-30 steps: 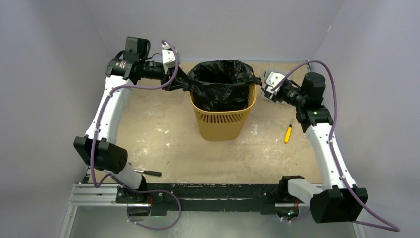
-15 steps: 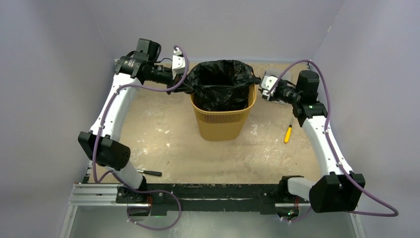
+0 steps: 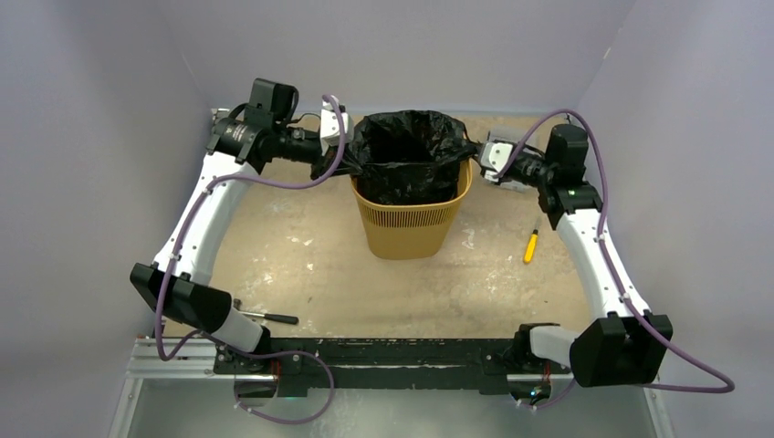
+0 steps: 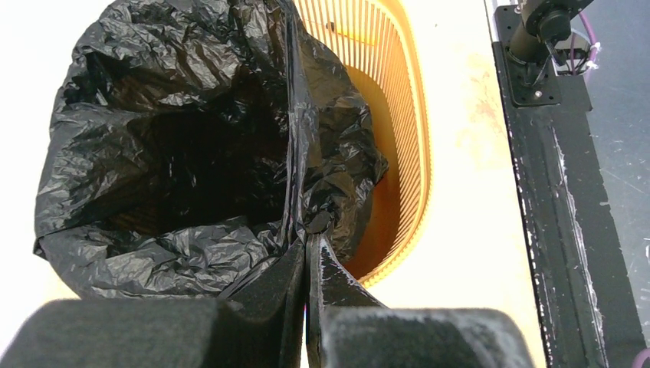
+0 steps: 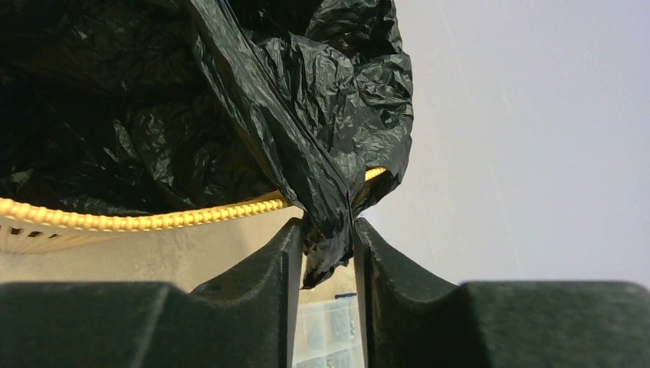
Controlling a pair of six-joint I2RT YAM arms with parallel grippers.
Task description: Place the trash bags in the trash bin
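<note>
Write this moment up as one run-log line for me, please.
left gripper: shut on trash bag edge | right gripper: closing on opposite edge | trash bag: mouth spread open, body inside trash bin

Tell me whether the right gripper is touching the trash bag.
Touching. In the right wrist view the right gripper pinches a fold of the trash bag between its fingers.

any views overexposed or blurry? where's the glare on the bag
Left wrist: the table is washed out, sheen streaks the trash bag, and the left gripper is soft. Right wrist: the right gripper is dark and soft. Top external: even light, bag interior featureless black.
</note>
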